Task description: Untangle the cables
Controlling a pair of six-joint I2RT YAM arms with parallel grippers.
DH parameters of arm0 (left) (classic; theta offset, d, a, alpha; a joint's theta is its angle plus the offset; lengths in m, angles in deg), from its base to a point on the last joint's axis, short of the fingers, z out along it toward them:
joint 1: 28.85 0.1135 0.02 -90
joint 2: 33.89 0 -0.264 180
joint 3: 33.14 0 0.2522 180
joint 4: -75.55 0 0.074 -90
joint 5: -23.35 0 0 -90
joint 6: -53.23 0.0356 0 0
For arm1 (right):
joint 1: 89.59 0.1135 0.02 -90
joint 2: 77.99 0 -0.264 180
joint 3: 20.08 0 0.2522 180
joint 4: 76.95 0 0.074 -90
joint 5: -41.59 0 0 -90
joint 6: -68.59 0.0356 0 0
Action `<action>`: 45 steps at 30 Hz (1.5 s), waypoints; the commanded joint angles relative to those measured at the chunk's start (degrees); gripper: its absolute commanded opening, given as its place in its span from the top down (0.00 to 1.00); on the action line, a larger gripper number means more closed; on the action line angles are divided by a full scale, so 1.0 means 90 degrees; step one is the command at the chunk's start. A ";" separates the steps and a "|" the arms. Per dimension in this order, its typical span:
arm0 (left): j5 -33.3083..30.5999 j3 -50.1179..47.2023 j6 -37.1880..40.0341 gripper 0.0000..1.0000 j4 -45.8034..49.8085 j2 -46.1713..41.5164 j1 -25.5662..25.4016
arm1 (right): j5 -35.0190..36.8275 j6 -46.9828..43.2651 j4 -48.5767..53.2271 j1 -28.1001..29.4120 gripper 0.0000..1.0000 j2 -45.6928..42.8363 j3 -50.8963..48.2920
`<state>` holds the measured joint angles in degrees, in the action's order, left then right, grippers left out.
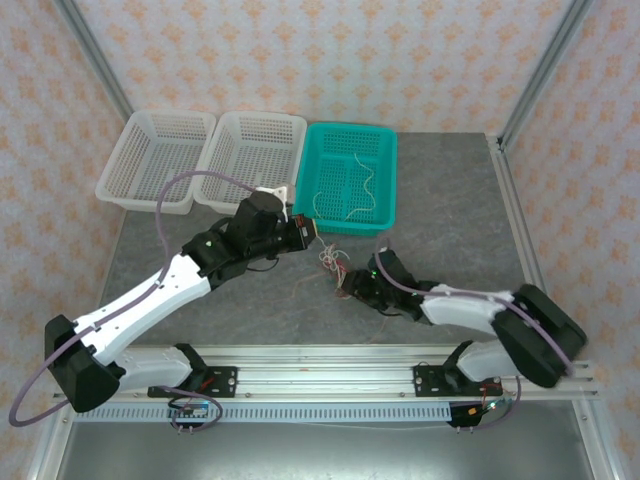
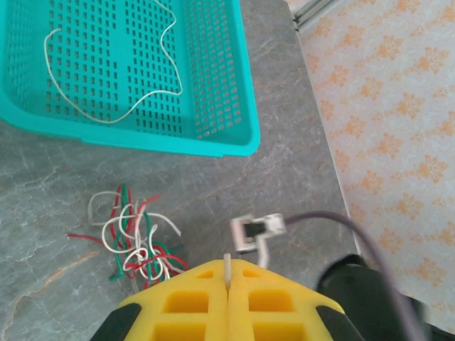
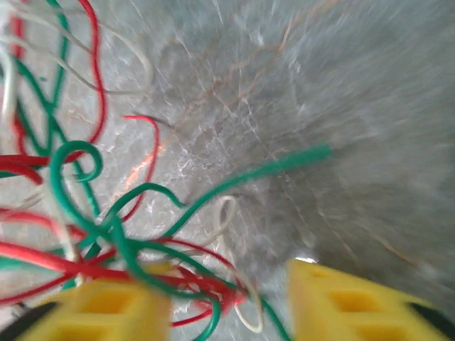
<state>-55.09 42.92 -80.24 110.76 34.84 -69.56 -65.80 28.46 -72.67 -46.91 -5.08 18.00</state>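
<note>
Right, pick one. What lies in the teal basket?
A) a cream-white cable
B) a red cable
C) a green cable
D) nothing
A: a cream-white cable lies loose on the floor of the teal basket, while the red and green ones sit in the tangle on the table.

The left arm (image 1: 150, 298) and right arm (image 1: 465, 308) had white shells and black joints, with bases at seven and five o'clock. Purple-grey cables (image 1: 205, 174) trailed them. The left end effector (image 2: 227, 273) and right end effector (image 3: 220, 284) were yellow.
</note>
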 commanded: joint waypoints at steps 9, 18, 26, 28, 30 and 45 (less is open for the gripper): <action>0.0093 -0.0045 0.0117 1.00 -0.0275 0.0010 0.0058 | 0.0843 -0.4527 -0.0591 0.0405 0.32 -0.1401 0.0349; 0.0077 -0.0135 0.0073 1.00 -0.0157 -0.0215 0.0022 | -0.0020 -0.6516 -0.2608 0.0424 0.34 0.0781 0.0972; -0.0158 0.0391 -0.0029 1.00 0.0137 -0.0611 0.0109 | 0.0216 -0.5183 -0.3422 0.0441 0.89 0.2808 0.1358; -0.0316 0.0718 -0.0005 1.00 0.0329 -0.0857 0.0250 | 0.0181 -0.4592 -0.3418 0.0530 0.82 0.3147 0.1303; -0.0347 0.1117 -0.0005 1.00 0.0513 -0.1040 0.0507 | 0.0369 -0.4194 -0.3401 0.0676 0.73 0.3383 0.1134; -0.0678 0.3968 0.0855 1.00 0.1583 -0.0859 0.1600 | 0.1274 -0.3685 -0.3318 0.0790 0.55 0.3001 0.0140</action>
<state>-57.52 76.56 -75.01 127.68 27.17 -56.18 -57.30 -4.85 -112.01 -39.48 21.12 22.00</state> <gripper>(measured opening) 0.047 0.440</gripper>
